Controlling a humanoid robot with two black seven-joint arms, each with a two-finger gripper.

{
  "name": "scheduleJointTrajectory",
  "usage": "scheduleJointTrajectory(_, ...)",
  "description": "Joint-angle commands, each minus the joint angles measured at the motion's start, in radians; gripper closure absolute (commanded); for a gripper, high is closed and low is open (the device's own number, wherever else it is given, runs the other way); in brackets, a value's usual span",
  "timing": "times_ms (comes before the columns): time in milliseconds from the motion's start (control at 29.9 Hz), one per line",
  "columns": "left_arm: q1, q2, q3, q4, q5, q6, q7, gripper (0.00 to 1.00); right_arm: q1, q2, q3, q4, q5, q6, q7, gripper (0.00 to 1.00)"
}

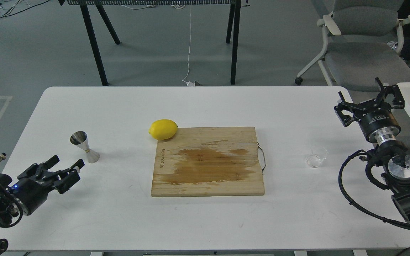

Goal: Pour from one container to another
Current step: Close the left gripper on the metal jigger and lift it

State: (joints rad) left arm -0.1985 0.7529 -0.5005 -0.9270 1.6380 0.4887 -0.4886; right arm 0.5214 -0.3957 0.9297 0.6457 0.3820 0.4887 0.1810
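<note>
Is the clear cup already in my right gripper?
No. The clear cup stands alone on the table, apart from the right gripper, which holds nothing.

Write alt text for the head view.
A white table holds a stained wooden cutting board, a yellow lemon at its far-left corner, a steel hourglass jigger left and a small clear cup right. Both black hands, left hand and right hand, grip nothing.

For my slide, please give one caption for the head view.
Jigger left, clear cup right, board and lemon between; left arm moving, right arm idle.
</note>
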Motion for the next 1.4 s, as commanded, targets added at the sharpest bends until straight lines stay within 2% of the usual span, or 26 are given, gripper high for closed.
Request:
scheduleJointTrajectory(0,-0.004,-0.036,0.002,0.034,-0.003,0.000,0.000,0.02,-0.006,-0.003,0.000,0.000,0.000,0.000,0.000,0.00)
scheduleJointTrajectory(368,-0.048,-0.119,0.008,0.165,-0.006,0.000,0.000,0.02,-0.011,-0.006,0.000,0.002,0.000,0.000,0.000,0.00)
scheduleJointTrajectory(1371,-0.164,-0.270,0.017,0.325,-0.006,0.000,0.000,0.02,-0.035,-0.011,0.006,-0.001,0.000,0.000,0.002,0.00)
